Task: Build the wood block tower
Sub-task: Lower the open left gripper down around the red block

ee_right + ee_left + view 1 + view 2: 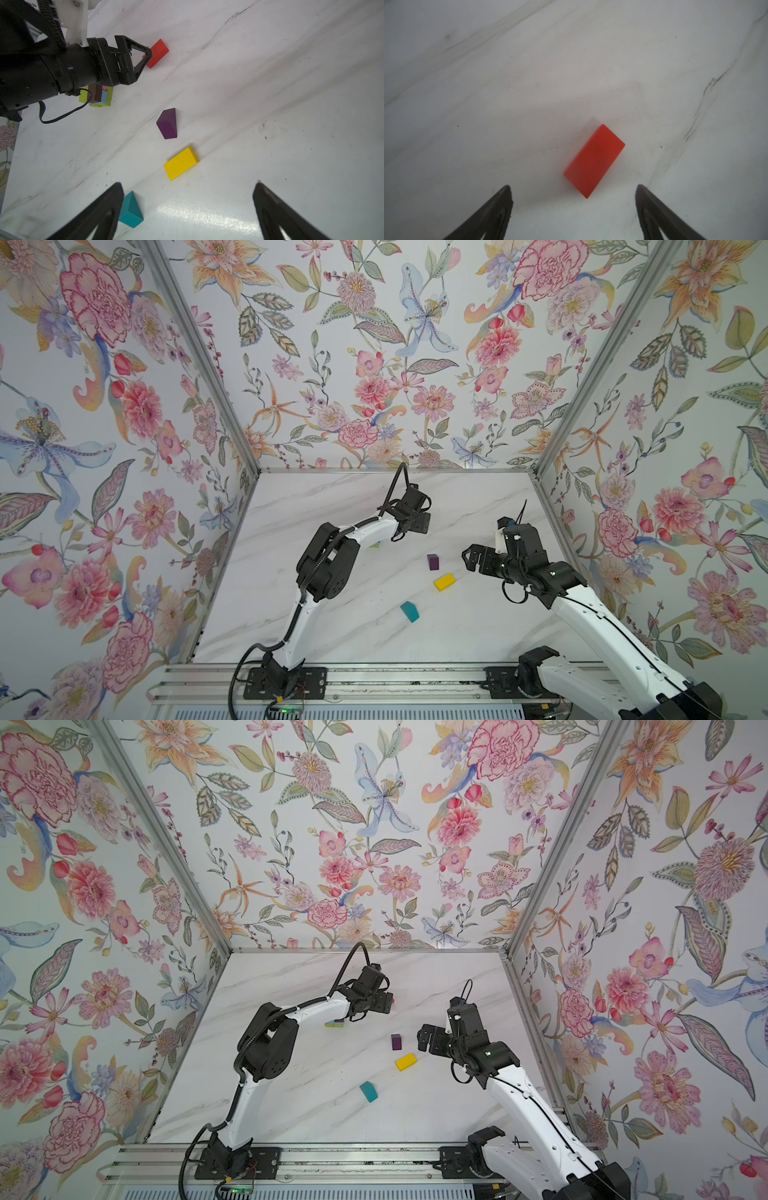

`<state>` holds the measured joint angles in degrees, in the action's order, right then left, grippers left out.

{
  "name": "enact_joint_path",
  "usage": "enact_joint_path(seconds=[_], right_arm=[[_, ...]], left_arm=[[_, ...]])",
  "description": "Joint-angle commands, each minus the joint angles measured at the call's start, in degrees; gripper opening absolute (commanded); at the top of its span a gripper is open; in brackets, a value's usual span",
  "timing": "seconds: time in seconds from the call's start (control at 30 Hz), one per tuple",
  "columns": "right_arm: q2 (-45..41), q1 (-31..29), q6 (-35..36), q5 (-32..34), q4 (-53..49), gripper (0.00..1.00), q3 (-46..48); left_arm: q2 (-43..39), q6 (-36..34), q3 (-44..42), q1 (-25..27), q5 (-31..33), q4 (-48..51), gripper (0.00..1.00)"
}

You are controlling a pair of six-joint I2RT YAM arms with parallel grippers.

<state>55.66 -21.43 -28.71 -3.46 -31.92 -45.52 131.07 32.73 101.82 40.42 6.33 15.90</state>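
Note:
A red wood block (593, 162) lies flat on the marble table just ahead of my left gripper (574, 187), whose jaws stand wide open and empty. The right wrist view shows that gripper (148, 55) right at the red block (159, 53). The tower (99, 95), lime green, brown, light blue and pink, stands partly hidden under the left arm; in a top view only a lime edge of the tower (334, 1024) shows. Purple (433, 561), yellow (444, 582) and teal (409, 611) blocks lie loose mid-table. My right gripper (471, 558) hovers open, right of the purple block.
Floral walls close the table (332, 635) in on three sides. A metal rail (374, 680) with both arm bases runs along the front edge. In the right wrist view the teal block (131, 209) sits beside one of my right gripper's fingers (112, 199).

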Motion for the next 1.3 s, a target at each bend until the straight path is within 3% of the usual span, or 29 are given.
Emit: enact_joint_path(seconds=[0.0,0.5,0.8,1.27], right_arm=[[-1.4,0.4,0.3,0.9,-0.8,0.99,0.6],[-5.7,1.9,1.0,0.7,-1.3,0.99,1.3],[-5.6,3.8,2.3,-1.3,-1.4,0.99,1.1],[-4.7,5.9,4.1,-3.9,-1.1,0.99,1.1]], left_arm=[[2.9,6.5,3.8,2.1,5.5,2.2,0.95],[13.6,17.0,20.9,4.0,14.1,11.6,0.98],[15.4,20.7,23.4,4.7,16.9,13.5,0.96],[19.0,22.7,27.5,4.9,16.0,15.8,0.91]])
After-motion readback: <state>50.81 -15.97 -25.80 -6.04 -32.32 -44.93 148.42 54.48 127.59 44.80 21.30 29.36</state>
